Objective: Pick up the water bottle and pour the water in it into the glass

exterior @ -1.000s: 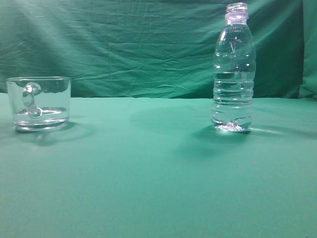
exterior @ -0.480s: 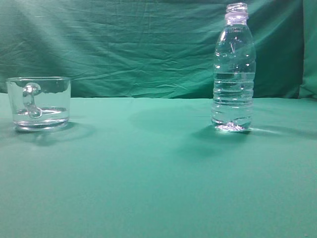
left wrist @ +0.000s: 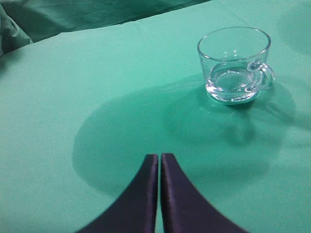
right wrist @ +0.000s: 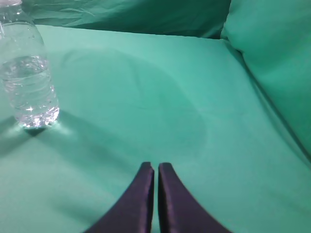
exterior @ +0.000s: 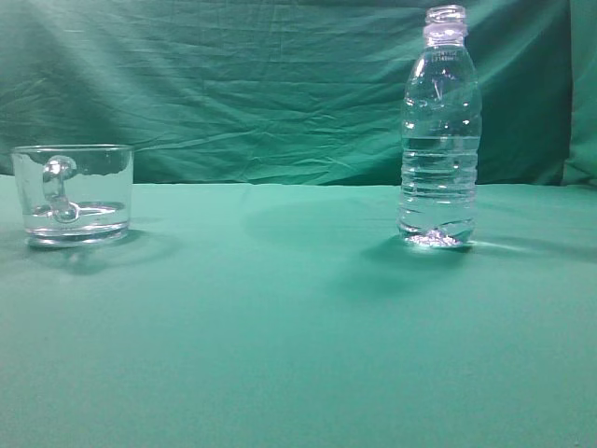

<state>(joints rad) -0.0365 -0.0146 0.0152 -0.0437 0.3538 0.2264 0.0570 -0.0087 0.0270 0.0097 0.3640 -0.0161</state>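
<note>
With both grippers [left wrist: 159, 160] [right wrist: 156, 169] pressed together and empty, the uncapped bottle [exterior: 440, 131] stands far right, thin-walled and probably squashy, so best gripped at its ribbed middle.

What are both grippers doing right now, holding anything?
Left gripper: closed, empty, short of the glass.
Right gripper: closed, empty, off to the side of the water bottle.

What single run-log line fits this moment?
water bottle: upright, untouched | glass: apart | left hand: shut | right hand: shut
</note>
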